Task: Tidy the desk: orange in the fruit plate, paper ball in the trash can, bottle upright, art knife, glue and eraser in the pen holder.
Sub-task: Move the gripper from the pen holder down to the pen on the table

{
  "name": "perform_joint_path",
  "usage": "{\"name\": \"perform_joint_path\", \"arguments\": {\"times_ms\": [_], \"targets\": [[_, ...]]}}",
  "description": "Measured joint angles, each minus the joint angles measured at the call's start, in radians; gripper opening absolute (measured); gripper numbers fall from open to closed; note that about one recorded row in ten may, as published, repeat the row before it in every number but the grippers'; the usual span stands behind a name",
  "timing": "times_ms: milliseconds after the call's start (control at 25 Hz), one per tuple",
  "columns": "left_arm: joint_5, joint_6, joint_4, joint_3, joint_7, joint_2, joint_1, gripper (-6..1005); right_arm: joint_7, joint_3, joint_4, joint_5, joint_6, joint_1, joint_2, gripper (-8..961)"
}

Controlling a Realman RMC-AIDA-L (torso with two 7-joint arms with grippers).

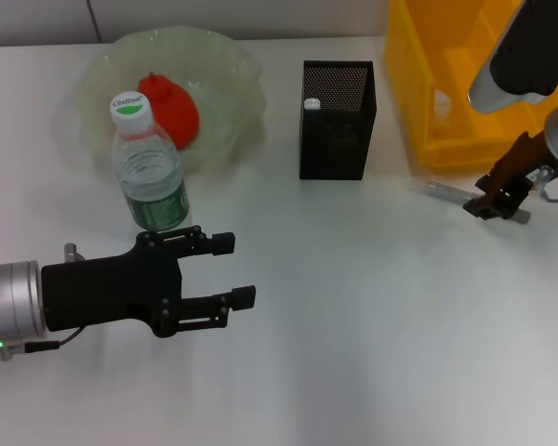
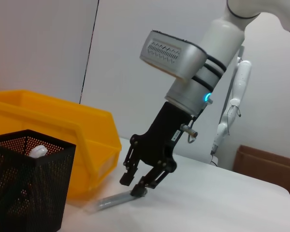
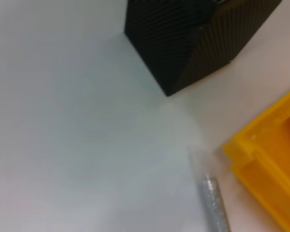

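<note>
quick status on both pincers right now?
Left pincer: open, empty, hovering over the table in front of the bottle.
Right pincer: closing, fingers down around the grey art knife beside the trash can.

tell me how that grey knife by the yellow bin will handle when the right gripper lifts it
The art knife looks thin, stiff and light. Lying flat, it may slide or pivot, though the right gripper meets it near its middle.

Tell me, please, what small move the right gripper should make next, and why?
Probably just keep closing. The right gripper is closing around the slim grey art knife, which lies flat on the desk beside the trash can, not yet in the pen holder. The left gripper waits near the upright bottle.
</note>
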Motion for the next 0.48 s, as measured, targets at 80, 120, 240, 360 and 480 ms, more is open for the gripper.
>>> {"name": "perform_joint_path", "arguments": {"times_ms": [80,120,240,360,480], "targets": [[-0.001,0.000,0.000,0.002,-0.005,-0.001,-0.001,755,-0.002,0.000,0.006,0.001,0.011,0.000,0.000,324],[-0.001,0.000,0.000,0.002,-0.006,-0.001,-0.002,755,-0.003,0.000,0.011,0.001,0.020,0.000,0.000,323],[-0.001,0.001,0.000,0.002,-0.006,-0.002,-0.003,755,-0.004,0.000,0.036,0.001,0.048,0.002,-0.001,320],[-0.002,0.001,0.000,0.001,-0.007,-0.002,-0.007,755,-0.004,0.000,0.079,0.001,0.081,0.012,-0.001,316],[-0.002,0.002,0.000,0.000,-0.010,-0.003,-0.011,755,-0.016,-0.002,0.133,0.002,0.120,0.025,-0.001,313]]}}
